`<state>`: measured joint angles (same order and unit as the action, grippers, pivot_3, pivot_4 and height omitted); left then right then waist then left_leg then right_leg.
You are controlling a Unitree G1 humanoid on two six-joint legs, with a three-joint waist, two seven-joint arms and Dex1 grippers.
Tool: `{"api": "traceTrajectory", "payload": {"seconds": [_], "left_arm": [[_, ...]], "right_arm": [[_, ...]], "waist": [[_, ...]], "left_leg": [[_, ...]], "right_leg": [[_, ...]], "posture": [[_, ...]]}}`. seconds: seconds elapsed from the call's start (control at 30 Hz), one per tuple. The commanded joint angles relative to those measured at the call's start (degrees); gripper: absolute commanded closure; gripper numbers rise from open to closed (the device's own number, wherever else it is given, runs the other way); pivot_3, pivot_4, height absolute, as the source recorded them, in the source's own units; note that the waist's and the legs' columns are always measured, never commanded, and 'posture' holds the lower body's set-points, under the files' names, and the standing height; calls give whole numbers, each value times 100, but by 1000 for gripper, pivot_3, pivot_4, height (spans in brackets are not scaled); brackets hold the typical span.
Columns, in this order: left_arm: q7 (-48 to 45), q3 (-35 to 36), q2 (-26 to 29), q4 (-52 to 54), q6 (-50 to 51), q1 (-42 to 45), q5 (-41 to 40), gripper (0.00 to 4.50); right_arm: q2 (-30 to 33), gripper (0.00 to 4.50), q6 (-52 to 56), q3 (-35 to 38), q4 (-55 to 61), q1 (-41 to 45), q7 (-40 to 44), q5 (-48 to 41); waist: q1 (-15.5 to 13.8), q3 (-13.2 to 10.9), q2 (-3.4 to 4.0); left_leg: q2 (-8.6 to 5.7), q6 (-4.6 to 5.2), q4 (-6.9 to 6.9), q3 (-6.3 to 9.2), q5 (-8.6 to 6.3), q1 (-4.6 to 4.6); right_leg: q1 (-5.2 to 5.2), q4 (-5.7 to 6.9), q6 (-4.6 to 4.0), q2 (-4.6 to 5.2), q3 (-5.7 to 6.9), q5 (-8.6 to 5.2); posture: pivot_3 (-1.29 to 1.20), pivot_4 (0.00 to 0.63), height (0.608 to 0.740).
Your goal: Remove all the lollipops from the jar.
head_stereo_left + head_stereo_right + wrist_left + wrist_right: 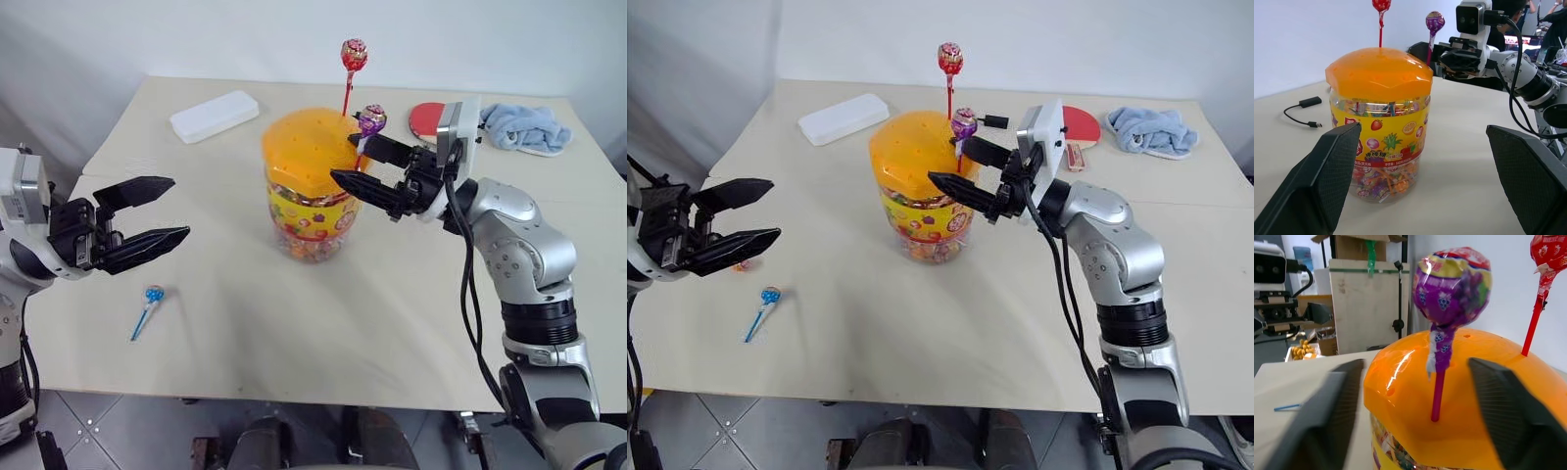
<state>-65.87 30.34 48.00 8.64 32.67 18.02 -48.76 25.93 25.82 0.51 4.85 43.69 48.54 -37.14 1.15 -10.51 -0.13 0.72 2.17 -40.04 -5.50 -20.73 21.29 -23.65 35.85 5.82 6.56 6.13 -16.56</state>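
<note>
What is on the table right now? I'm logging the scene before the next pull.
jar: one, clear, orange lid, table centre
lollipops in lid: two, red, purple
lollipops on table: two, blue, reddish-orange, near left front
box: one, white, far left
paddle: one, red, far right
cloth: one, blue, far right
cable: one, black, behind jar
left gripper: open, empty
right gripper: fingers either side of purple lollipop's stick

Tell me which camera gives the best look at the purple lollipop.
The right wrist view: the purple lollipop is close, its stick planted in the jar lid, between the right gripper fingers. The left wrist view shows it farther off, with its stick base hidden behind the lid. The eye views show it small above the gripper.
</note>
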Motion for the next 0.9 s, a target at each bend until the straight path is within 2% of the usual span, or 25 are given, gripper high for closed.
{"api": "traceTrajectory", "payload": {"seconds": [0.03,0.2,0.23,0.3,0.4,0.53,0.7,0.8,0.9], "left_arm": [[11,138,28,206,-205,-60,-60,151],[60,128,-67,240,-372,45,-203,151],[68,96,-89,241,-390,90,-227,151],[85,29,-123,242,-418,144,-231,151],[54,-222,-215,211,-509,227,-95,151],[-46,-545,-200,183,-605,238,70,151],[-195,-861,-137,182,-729,203,269,151],[-303,-1008,-118,150,-843,157,424,151],[-321,-1045,-135,118,-885,171,453,151]], "right_arm": [[-64,2565,-192,186,14,96,96,-14],[-104,4245,-385,266,-126,96,224,-1],[-128,4427,-417,353,-146,134,255,-94],[-152,4427,-440,507,-172,199,343,-250],[25,4427,-379,1108,-200,394,459,-747],[948,4427,120,1679,-597,364,441,-809],[2668,4427,1084,1226,-1482,-596,295,384],[2959,4427,777,997,-1697,-1238,219,1010],[3015,4427,835,656,-1903,-1506,-500,1842]], "waist": [[34,0,0],[49,0,0],[47,0,0],[39,0,0],[29,0,0],[7,-1,1],[1,0,-1],[26,0,1],[71,-6,11]], "left_leg": [[0,0,0,0,0,0],[4,-1,0,0,0,0],[4,-1,0,0,0,0],[4,-1,0,0,0,0],[0,0,0,1,0,1],[-4,1,0,11,0,1],[1,4,3,7,-2,0],[4,3,5,-7,-1,0],[13,-2,6,-29,1,-8]], "right_leg": [[0,0,0,1,0,0],[0,-1,0,2,-1,0],[0,-1,0,2,-1,0],[0,-1,0,1,-1,0],[0,0,0,1,-1,0],[5,-1,1,2,3,1],[12,-20,1,10,2,1],[10,-24,1,9,-4,1],[4,-18,2,0,-6,1]], "posture": [[0,150,740],[0,150,740],[0,150,740],[0,150,740],[0,150,740],[0,150,740],[0,150,740],[0,150,740],[0,150,740]]}}
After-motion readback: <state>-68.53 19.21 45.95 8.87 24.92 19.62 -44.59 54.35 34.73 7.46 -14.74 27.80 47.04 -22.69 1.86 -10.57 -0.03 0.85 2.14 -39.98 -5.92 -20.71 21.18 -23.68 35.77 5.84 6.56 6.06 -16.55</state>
